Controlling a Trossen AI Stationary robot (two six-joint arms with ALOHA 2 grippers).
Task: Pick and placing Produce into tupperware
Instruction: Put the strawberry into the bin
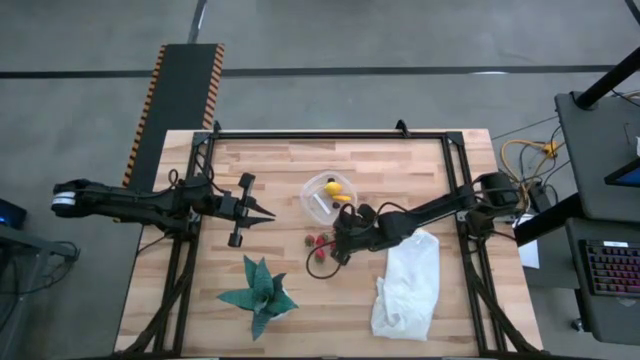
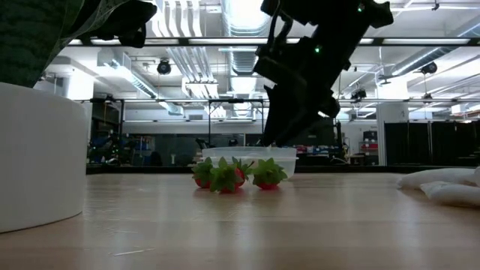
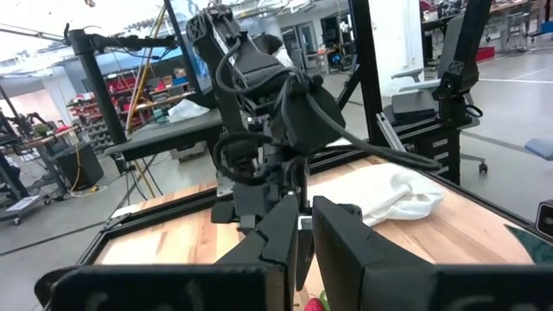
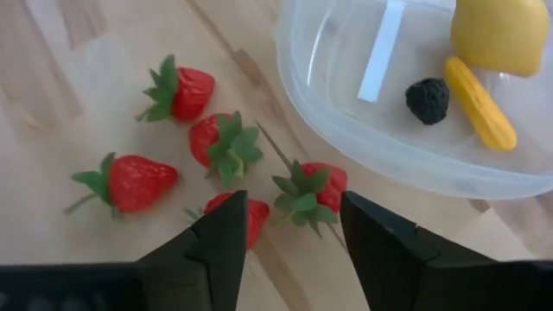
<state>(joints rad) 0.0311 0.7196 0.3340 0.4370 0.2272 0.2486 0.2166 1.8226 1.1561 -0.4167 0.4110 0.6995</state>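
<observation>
The tupperware (image 4: pixel 363 130) is a clear tub with a white mark; it holds a yellow lemon (image 4: pixel 501 34), a long yellow piece (image 4: pixel 479 104) and a dark ball (image 4: pixel 428 99). Several red strawberries (image 4: pixel 186 91) lie on the wood just beside it, and they also show in the high view (image 1: pixel 318 240) and the low view (image 2: pixel 225 178). My right gripper (image 4: pixel 289 203) is open and hovers over the strawberries, pointing down, with one berry (image 4: pixel 311 188) between its fingers. My left gripper (image 1: pixel 268 213) is shut and waits left of the tub (image 1: pixel 328 195). The second dark ball is in the tub too.
A white cloth bag (image 1: pixel 408 285) lies to the right of the strawberries, under the right arm. The green spiky plant (image 1: pixel 260 293) sits near the table's near edge. A large white object (image 2: pixel 30 161) stands close to the low camera. Bare wood lies between the left gripper and the tub.
</observation>
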